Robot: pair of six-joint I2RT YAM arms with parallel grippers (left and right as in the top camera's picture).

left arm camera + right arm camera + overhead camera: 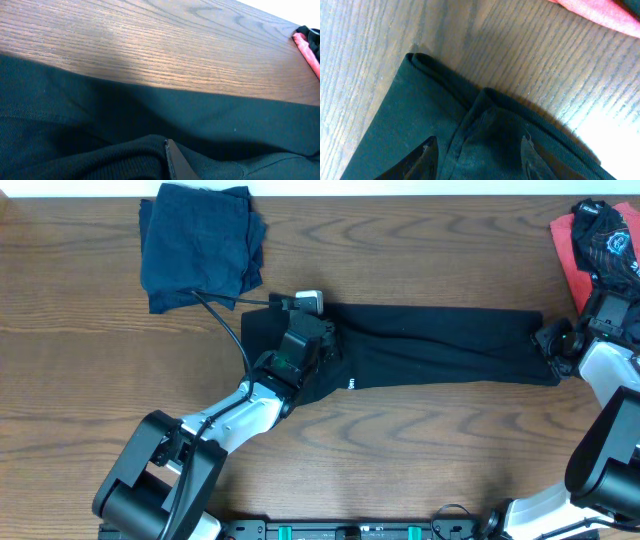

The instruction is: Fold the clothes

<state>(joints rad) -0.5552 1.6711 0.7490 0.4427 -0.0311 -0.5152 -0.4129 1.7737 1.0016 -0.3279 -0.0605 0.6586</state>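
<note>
A black shirt [440,345], one of the clothes, lies folded into a long strip across the middle of the table. My left gripper [310,320] sits on its left end, shut on a raised fold of the black fabric [125,155] that bunches against the gripper's tip [167,147]. At the strip's right end my right gripper [548,340] stands open. Its two fingers [427,155] straddle a raised fold in the middle of that end.
A folded dark navy pile [200,245] rests at the back left. A coral-red and black shirt [600,240] lies bunched at the back right, close behind my right arm; its red edge [600,12] shows in the right wrist view.
</note>
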